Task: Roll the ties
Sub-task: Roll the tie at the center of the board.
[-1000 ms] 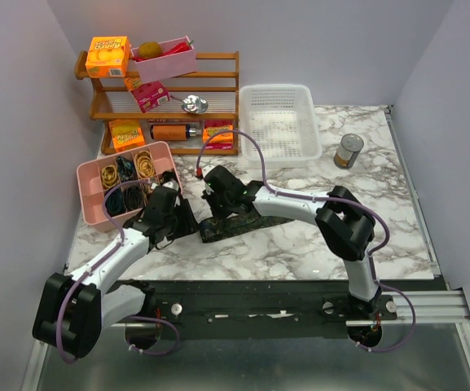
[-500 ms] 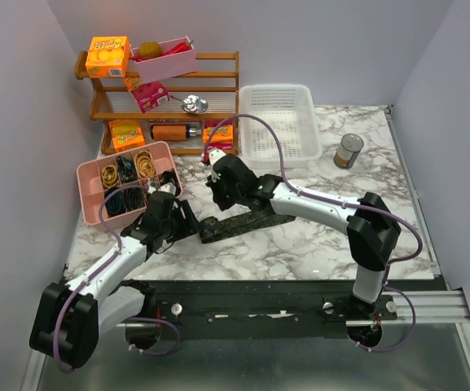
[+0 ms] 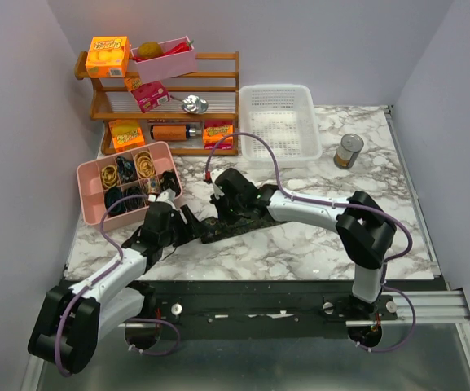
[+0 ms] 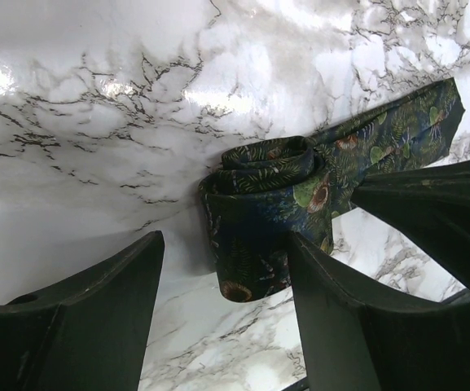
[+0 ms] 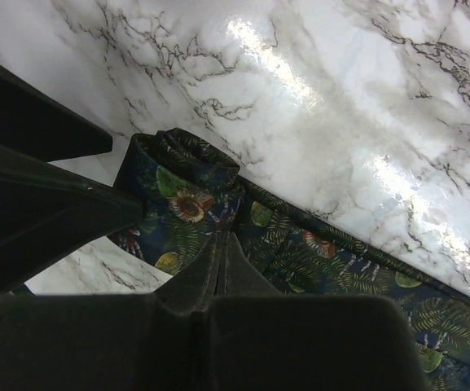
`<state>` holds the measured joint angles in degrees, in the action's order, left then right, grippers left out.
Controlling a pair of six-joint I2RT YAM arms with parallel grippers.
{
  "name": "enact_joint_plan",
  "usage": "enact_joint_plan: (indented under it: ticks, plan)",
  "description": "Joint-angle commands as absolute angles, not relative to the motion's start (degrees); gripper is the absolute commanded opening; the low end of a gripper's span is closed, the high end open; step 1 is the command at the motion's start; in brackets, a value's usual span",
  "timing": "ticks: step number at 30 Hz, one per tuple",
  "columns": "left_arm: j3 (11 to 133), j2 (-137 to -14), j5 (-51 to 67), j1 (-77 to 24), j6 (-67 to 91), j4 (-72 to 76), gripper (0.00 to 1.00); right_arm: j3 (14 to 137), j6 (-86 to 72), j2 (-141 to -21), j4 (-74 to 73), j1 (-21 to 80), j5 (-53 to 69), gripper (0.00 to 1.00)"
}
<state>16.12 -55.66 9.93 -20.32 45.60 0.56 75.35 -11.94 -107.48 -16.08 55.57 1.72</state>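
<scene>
Item: tie (image 4: 275, 187), part-rolled, laid on the worktop (image 3: 316, 244). The long axis is run roughly 9 to 3 o'clock in the top view, with the rolled end at 9.
Left fingers (image 4: 96, 318): released and spread, the roll lying between them. This arm is judged nearer the roll.
Right fingers (image 5: 218, 277): clenched, nothing held. The tips appear set on the flat length just 3 o'clock of the roll.

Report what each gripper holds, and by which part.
Left gripper holds nothing; its open jaws straddle the rolled end of the tie. Right gripper is shut, tips on it beside the roll; whether it pinches fabric cannot be told.
</scene>
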Motion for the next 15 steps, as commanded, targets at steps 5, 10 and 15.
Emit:
enact_joint_plan:
  ticks: [5, 10, 15]
  plan:
    - [14.0, -57.7, 10.6, -20.1, 46.3, 7.5, 0.72, 75.2, -12.0, -109.0, -12.9, 55.5, 6.2, 0.01]
    - [13.7, -58.6, 11.0, -20.1, 46.3, 8.5, 0.72, 75.7, -12.4, -111.5, -13.3, 55.5, 5.3, 0.01]
    - [13.1, -58.4, 11.5, -20.1, 46.3, 10.2, 0.72, 76.6, -12.9, -114.4, -14.8, 55.5, 3.3, 0.01]
